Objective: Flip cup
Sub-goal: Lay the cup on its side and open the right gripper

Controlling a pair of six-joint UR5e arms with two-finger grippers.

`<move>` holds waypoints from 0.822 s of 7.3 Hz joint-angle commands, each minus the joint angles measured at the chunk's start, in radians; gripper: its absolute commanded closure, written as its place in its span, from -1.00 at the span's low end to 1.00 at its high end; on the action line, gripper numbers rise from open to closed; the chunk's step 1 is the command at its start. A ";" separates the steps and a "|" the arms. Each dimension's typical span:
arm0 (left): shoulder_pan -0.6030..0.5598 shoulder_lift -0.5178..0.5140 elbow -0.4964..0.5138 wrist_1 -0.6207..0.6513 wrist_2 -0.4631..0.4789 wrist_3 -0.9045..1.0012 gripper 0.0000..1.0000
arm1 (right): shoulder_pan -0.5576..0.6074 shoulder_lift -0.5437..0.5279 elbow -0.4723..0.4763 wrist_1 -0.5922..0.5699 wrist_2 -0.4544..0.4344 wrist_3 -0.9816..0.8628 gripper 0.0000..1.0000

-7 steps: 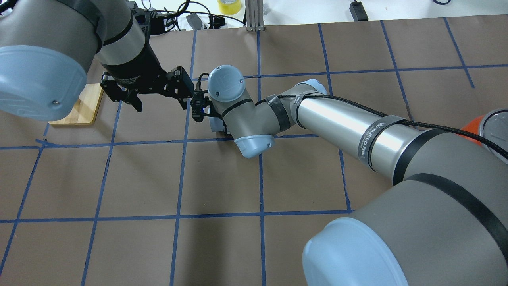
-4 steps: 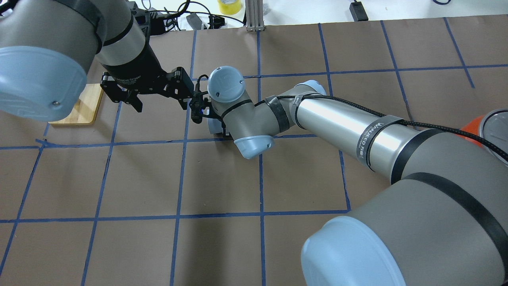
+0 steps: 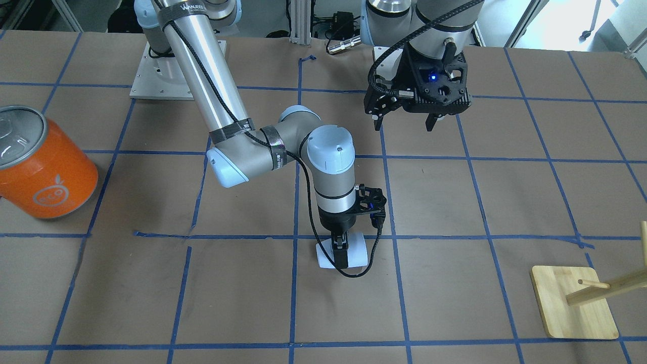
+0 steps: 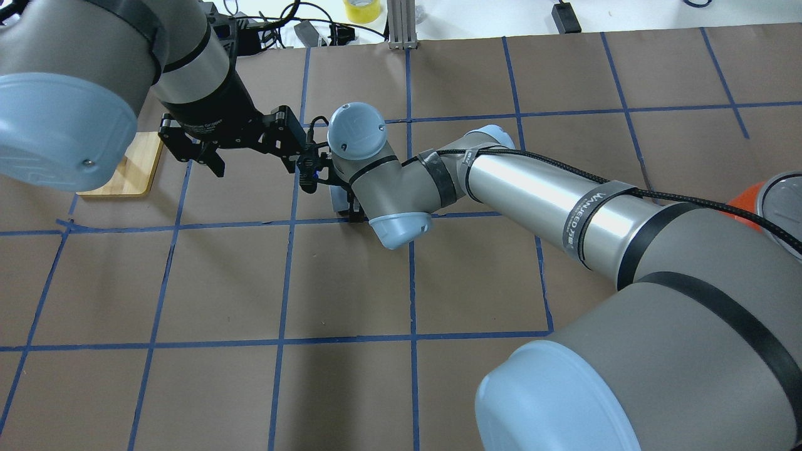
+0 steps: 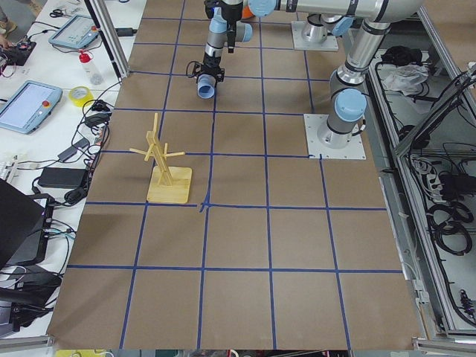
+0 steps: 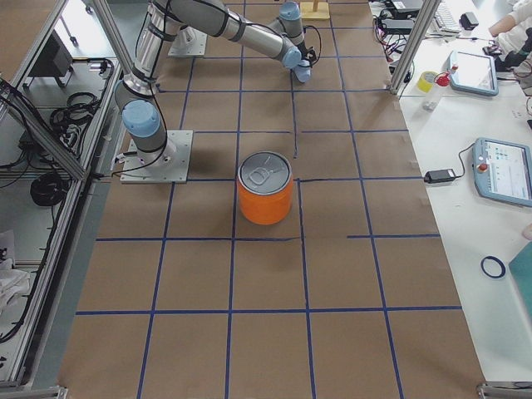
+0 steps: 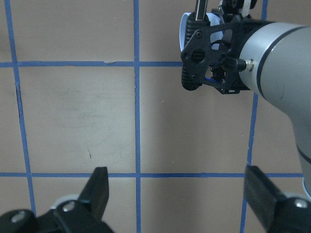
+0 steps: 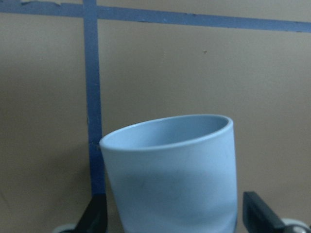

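While the left gripper (image 3: 404,123) hangs as it was, its own pair spread wide over bare paper, the one thing you see change in the last second is the right gripper (image 3: 340,252). In the overhead view it has crept slightly toward the robot's left, so less of the cup (image 3: 356,250) shows past its wrist. The cup lies on its side on the table (image 3: 480,202), directly between the right fingers (image 8: 97,216), its rim pointing toward the wrist camera. Those fingers stand spread, one at each flank of the cup wall and very close to it; whether either touches, you cannot tell. I judge this the release after a squeeze, and the cup is neither gripped nor lifted. Counted, you have one cup, bracketed by the right fingers. There is one orange can (image 3: 45,167), well apart from both pairs of fingers on the right arm's side. One wooden stand (image 3: 573,303) with pegs sits out beyond the left fingers, well apart from them too. Two grippers are at work, both unclenched.
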State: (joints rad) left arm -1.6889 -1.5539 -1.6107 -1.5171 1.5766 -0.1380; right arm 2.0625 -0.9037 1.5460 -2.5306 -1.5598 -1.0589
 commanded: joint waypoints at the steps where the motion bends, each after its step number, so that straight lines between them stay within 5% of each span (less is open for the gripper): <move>1: 0.000 0.000 0.000 0.000 0.000 0.000 -1.00 | -0.013 -0.018 -0.006 0.009 0.001 0.032 -1.00; 3: 0.000 0.002 0.000 0.000 -0.001 0.000 -1.00 | -0.063 -0.062 -0.003 0.044 -0.002 0.225 -1.00; 6: 0.000 0.002 0.000 0.000 0.000 0.000 -1.00 | -0.238 -0.188 -0.007 0.273 0.000 0.284 -1.00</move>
State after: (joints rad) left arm -1.6889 -1.5535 -1.6107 -1.5171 1.5757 -0.1381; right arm 1.9049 -1.0245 1.5394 -2.3640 -1.5603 -0.7895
